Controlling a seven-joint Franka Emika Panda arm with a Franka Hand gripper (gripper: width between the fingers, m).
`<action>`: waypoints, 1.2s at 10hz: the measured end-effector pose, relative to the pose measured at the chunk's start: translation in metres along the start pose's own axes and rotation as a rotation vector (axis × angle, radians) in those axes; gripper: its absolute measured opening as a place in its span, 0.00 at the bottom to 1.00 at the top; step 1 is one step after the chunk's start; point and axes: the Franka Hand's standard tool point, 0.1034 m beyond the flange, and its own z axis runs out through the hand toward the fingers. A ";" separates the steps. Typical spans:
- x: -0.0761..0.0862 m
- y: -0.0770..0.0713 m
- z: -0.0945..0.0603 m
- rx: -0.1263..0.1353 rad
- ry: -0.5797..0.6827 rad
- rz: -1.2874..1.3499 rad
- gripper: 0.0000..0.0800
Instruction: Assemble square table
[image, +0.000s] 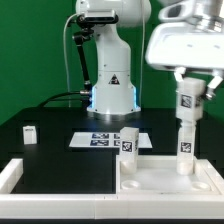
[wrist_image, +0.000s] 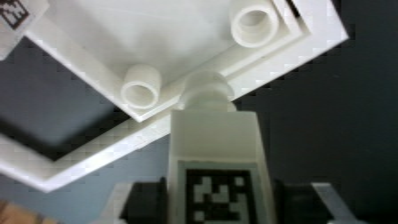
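My gripper (image: 187, 98) is at the exterior view's right, shut on an upright white leg (image: 186, 102) with a tag facing the camera. Below it, a second tagged white section (image: 185, 146) reaches down to the white square slab (image: 165, 182); I cannot tell whether it is a separate leg. In the wrist view the gripper (wrist_image: 217, 197) clamps the tagged leg (wrist_image: 214, 140), whose far end is over an edge of the slab (wrist_image: 178, 45), between two round sockets. Another leg (image: 128, 143) stands upright at the slab's back edge.
A small white leg (image: 30, 133) stands on the black table at the exterior view's left. The marker board (image: 100, 140) lies in front of the robot base (image: 112, 95). A white rail frame (image: 12, 176) edges the table's front left.
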 end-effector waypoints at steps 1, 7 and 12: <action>-0.003 -0.012 -0.003 0.050 -0.010 -0.009 0.36; -0.020 -0.017 0.008 0.179 0.086 -0.338 0.36; -0.038 -0.024 0.015 0.281 0.011 -0.317 0.36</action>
